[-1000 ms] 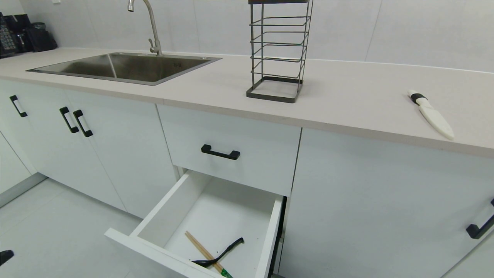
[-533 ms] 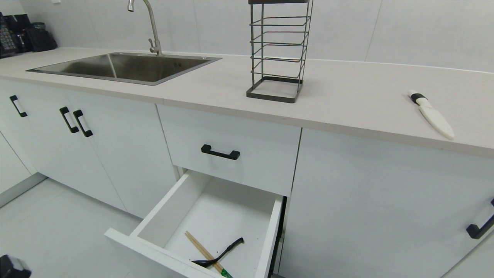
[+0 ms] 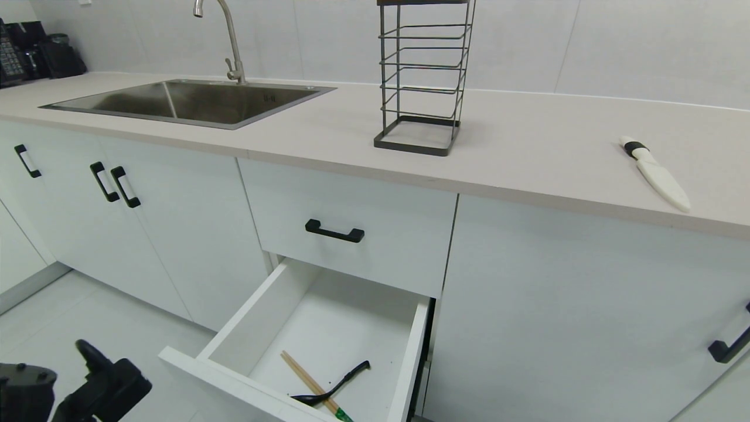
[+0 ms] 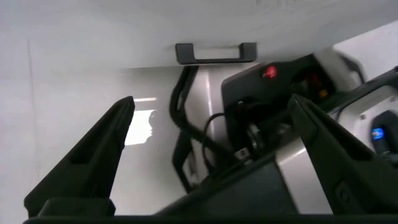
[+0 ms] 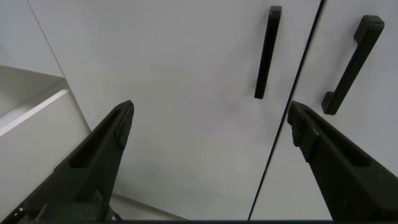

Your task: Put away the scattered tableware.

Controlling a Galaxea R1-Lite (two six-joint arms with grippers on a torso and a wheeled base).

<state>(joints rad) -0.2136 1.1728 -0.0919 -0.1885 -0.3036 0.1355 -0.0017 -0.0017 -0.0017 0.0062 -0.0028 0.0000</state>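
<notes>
Tableware, scattered. White knife with a black collar (image 3: 654, 174): lies flat at the right end of the pale stone-look tabletop (image 3: 527, 146), near its front edge, with bare surface all round it. Pair of wooden chopsticks with green tips (image 3: 307, 380): lie on the floor of the pulled-out white drawer (image 3: 411, 357), towards its front, touching the black plastic spoon (image 3: 337, 384) that crosses them.

Closed white drawer with a black bar handle (image 3: 334, 231): directly above the open one.

Black wire rack, tall and upright (image 3: 422, 76): mid tabletop, well apart from the knife.

Steel sink (image 3: 193, 102) with a curved steel tap (image 3: 225, 38): set in the tabletop's left part.

Dark appliances (image 3: 35, 53): far left, against the tiled wall.

Left gripper (image 4: 211, 102): low over the grey floor (image 3: 70, 316), just left of the open drawer's front; fingers spread apart, nothing between them.

Right gripper (image 5: 211, 111): facing white cabinet doors with two black bar handles (image 5: 267, 53); fingers spread apart, holding nothing.
</notes>
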